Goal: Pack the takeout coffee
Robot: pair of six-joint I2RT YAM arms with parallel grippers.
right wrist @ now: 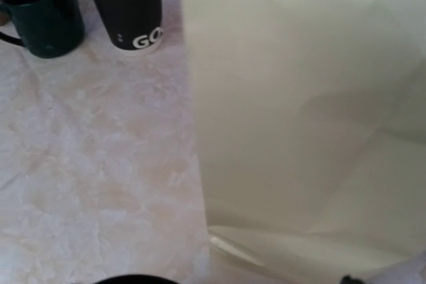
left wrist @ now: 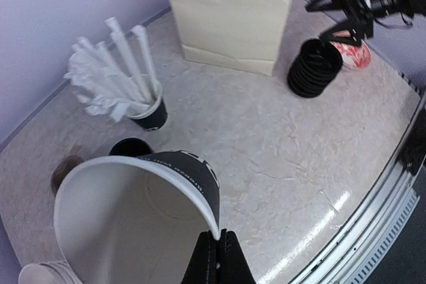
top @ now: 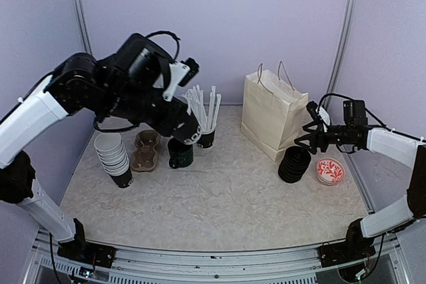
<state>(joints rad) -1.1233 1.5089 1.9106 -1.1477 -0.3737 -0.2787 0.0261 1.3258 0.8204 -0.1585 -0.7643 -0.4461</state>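
At far left, a stack of takeout cups (top: 113,157) stands on the table (top: 226,204), black outside and white inside; just beside it, to the right, lies a brown cardboard carrier (top: 145,151); next comes a dark mug (top: 180,154) w/ handle, then a black cup of white straws (top: 206,139) a little behind it.

The L gripper (left wrist: 216,244) is above the mug area; its fingers are pressed together, clamped on the rim of one takeout cup (left wrist: 126,224); this cup is lifted off the table and tilted, its open mouth toward the wrist camera; white lettering shows on its black wall.

Right of centre, a cream paper bag (top: 269,114) w/ handles stands upright near the back wall; the right wrist view is mostly filled by its side.

In front of the bag's right corner sits a stack of black lids (top: 294,164); the R gripper (top: 307,140) hovers close over it, jaws wide apart, nothing between them; if a fingertip touches the top lid I cannot tell.

At far right, just beside the lids, is a small dish w/ red pattern (top: 329,171).
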